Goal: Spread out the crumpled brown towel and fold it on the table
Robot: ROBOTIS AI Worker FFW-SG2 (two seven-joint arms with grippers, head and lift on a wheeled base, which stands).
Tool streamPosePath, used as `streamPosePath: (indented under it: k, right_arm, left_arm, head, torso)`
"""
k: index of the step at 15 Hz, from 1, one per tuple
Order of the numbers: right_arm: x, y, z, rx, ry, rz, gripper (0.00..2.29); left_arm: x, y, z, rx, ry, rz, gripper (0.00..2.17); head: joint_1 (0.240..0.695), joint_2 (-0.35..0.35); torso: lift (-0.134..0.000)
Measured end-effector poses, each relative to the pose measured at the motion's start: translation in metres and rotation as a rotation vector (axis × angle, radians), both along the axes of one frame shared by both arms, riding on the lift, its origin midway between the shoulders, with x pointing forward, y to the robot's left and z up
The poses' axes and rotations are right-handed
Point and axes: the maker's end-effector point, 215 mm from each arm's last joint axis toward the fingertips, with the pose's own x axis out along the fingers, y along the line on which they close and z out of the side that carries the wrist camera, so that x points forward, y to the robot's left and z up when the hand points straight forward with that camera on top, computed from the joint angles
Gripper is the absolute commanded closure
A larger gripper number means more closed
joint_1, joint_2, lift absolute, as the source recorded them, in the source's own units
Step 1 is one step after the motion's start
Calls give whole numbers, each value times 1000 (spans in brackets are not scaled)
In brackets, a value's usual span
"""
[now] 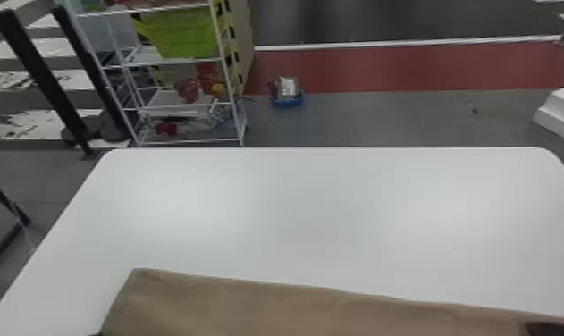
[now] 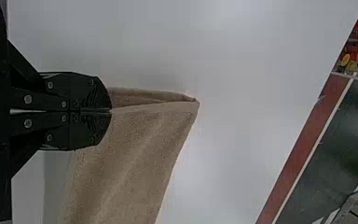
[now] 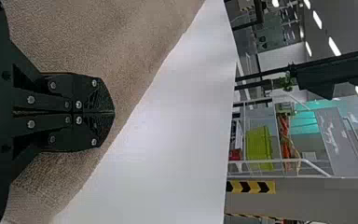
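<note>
Pinching the brown towel [image 2: 130,154] by one corner, the left gripper [image 2: 111,110] had cloth past its tips. The right gripper [image 3: 114,112] was closed beside cloth, maybe holding some; I couldn't tell. Soft, light and floppy, it seemed best held by corners.

The brown cloth towel [image 1: 249,308] is at near side of the white rectangular worktop [image 1: 303,201]; behind, at left, stands one white metal rack [image 1: 160,100].

Brown towel [image 1: 271,308], spread wide with a nearly straight far edge, over the white table [image 1: 303,214]
</note>
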Motion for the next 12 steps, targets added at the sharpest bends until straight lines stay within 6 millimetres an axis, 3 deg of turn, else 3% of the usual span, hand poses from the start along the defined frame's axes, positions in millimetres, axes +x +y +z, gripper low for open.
streamPosePath:
  k: [2, 3, 4, 5, 8, 12]
  right_arm:
    - [0, 0, 1, 0, -4, 1, 1511]
    - [1, -1, 2, 0, -8, 0, 1511]
    - [1, -2, 4, -1, -11, -2, 1511]
    - [1, -4, 5, -2, -13, -5, 1507]
    - [1, -12, 8, -10, -19, -18, 1511]
    - [3, -23, 5, -28, -12, -29, 1511]
  left_arm:
    - [0, 0, -1, 5, 5, 1, 1264]
    - [0, -1, -2, 5, 5, 0, 1031]
    - [0, -2, -2, 3, 2, -1, 356]
    - [1, -3, -2, 1, -2, -3, 93]
    - [1, 0, 1, 11, -18, -2, 36]
    - [4, 16, 22, 23, -89, 31, 39]
  head:
    - [695, 140]
    - [695, 137]
    - [695, 132]
    - [695, 127]
    - [695, 113]
    - [695, 124]
  torso:
    - [-124]
    - [-124]
    - [-124]
    - [-124]
    - [-124]
    - [-124]
